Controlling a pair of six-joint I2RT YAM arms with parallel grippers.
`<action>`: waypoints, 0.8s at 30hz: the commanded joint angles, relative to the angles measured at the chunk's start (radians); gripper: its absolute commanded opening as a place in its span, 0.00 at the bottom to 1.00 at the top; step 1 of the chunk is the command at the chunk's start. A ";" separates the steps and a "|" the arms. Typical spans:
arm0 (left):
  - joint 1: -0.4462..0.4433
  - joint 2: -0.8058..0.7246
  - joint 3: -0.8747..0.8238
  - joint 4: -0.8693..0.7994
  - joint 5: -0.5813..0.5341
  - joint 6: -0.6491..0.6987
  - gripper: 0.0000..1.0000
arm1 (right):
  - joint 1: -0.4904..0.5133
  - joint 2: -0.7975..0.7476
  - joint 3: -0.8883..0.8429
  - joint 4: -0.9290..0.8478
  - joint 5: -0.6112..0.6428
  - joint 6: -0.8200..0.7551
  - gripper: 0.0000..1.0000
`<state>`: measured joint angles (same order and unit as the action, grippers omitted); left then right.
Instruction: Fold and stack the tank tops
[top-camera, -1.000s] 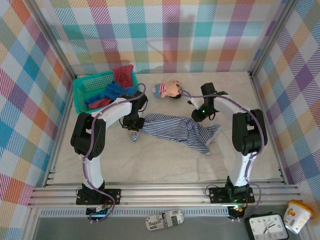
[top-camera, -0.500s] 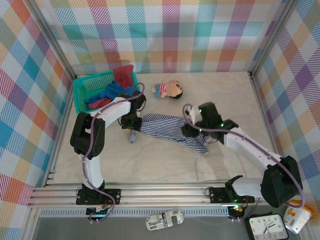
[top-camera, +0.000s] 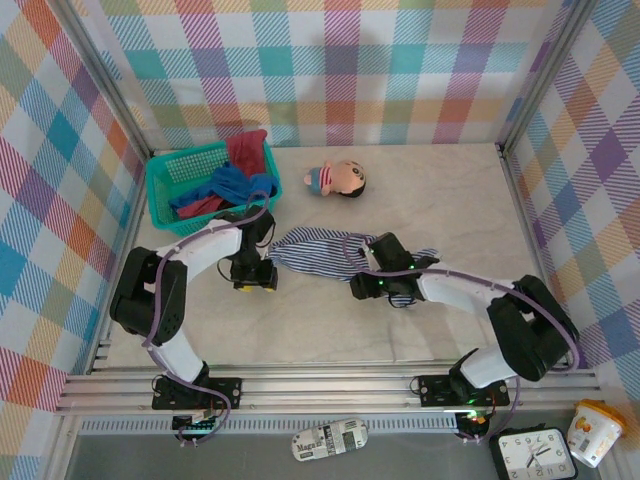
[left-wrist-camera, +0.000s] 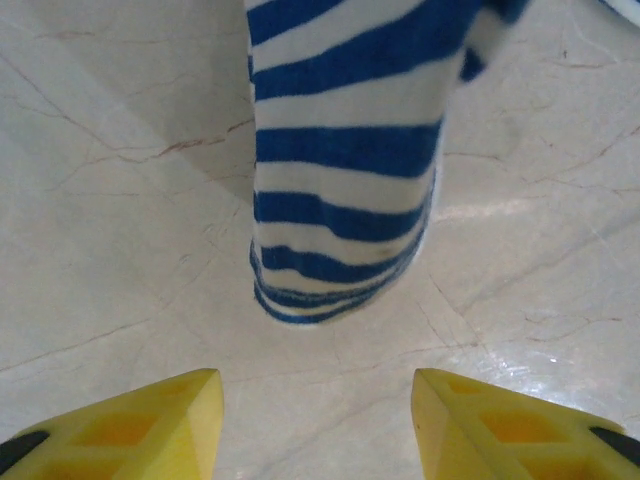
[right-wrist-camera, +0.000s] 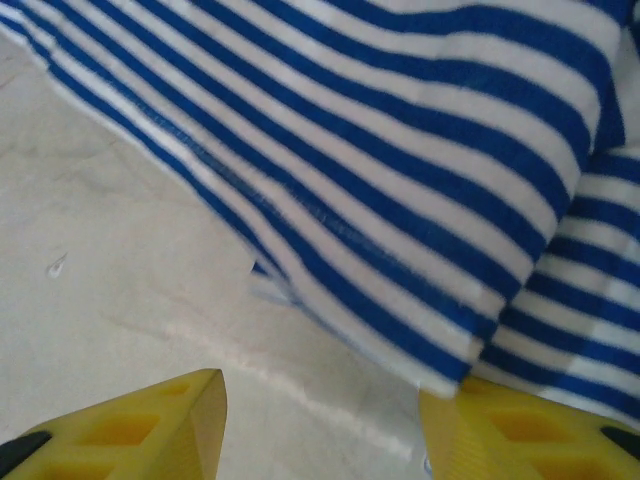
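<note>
**Item 1, striped top** (top-camera: 318, 250): lay bunched mid-tabletop (top-camera: 330, 330), not yet folded. Your left tool (left-wrist-camera: 312, 390) stood at its 8 o'clock end, jaws partly apart and empty, a strap tip just ahead. Your right tool (right-wrist-camera: 320, 390) sat at its 5 o'clock hem, jaws likewise apart, gripping nothing. Likely reason: one tool per end, ready to spread the cloth flat.

**Items 2–3, blue top** (top-camera: 232, 183) **and red top** (top-camera: 247, 150): heaped in the basket (top-camera: 165, 170) at 10 o'clock, apparently awaiting their turn.
</note>
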<state>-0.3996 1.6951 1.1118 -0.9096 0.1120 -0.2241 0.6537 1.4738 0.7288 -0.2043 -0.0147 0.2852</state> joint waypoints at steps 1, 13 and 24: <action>0.010 0.021 -0.014 0.093 0.010 -0.035 0.49 | -0.012 0.057 0.060 0.068 0.050 0.009 0.54; 0.038 0.052 -0.052 0.215 -0.125 -0.039 0.35 | -0.067 0.103 0.128 0.043 0.162 -0.007 0.52; 0.054 0.056 -0.007 0.207 -0.269 -0.005 0.19 | -0.114 0.141 0.161 0.054 0.139 -0.084 0.49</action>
<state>-0.3607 1.7443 1.0721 -0.7017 -0.1009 -0.2478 0.5507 1.6012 0.8597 -0.1642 0.1234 0.2379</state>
